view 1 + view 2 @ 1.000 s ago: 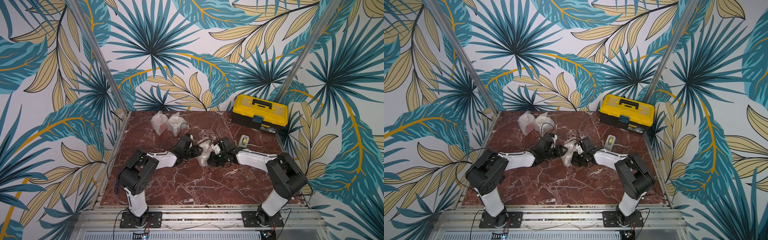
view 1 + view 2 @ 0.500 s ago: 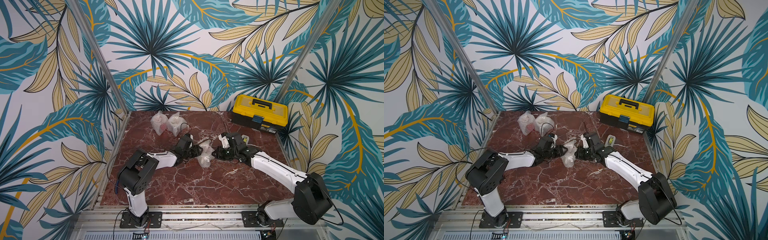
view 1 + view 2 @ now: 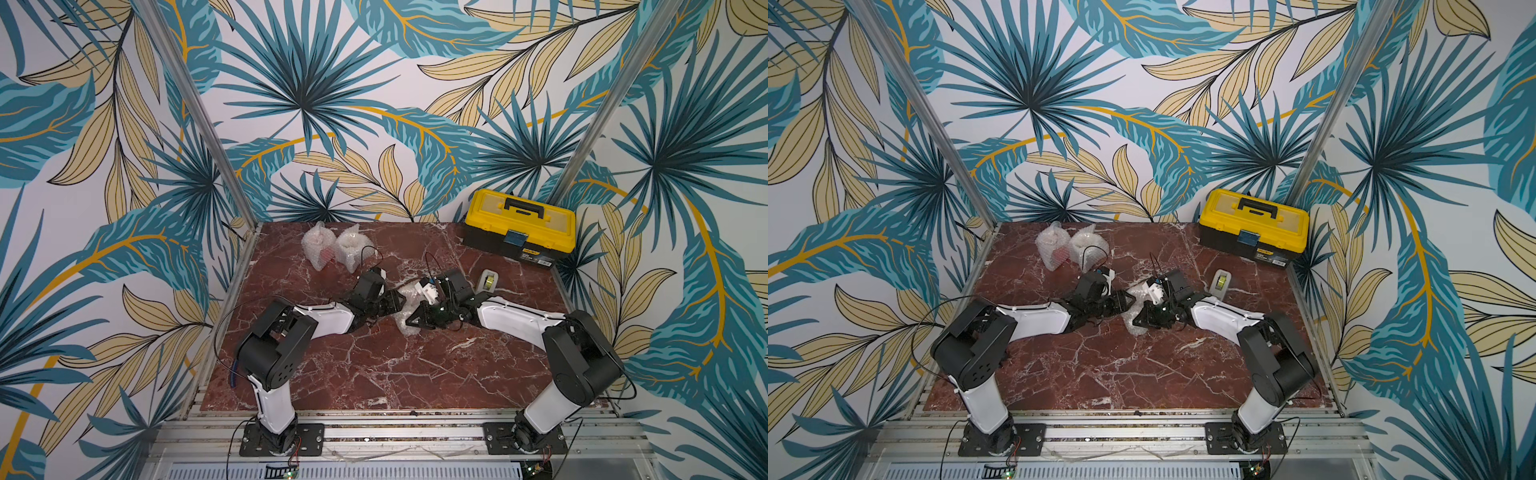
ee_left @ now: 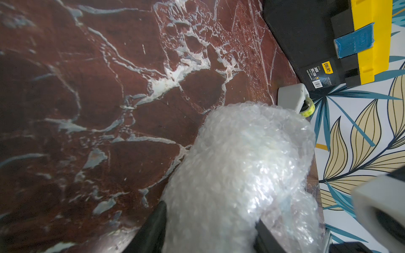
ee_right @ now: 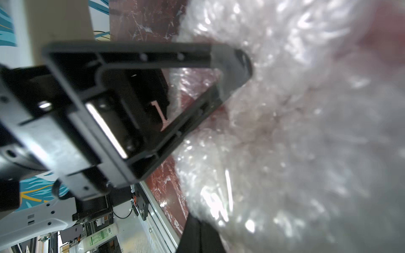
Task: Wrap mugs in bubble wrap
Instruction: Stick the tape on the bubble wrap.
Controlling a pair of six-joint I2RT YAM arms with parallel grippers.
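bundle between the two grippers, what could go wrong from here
1. The left gripper clamps the soft, lumpy bundle; it might slip or twist out.
2. The right gripper is shut at the bundle's edge; a pull there could peel it open, and no tape shows on it.
3. The tape dispenser stands close beside the right arm; a swing might knock it.
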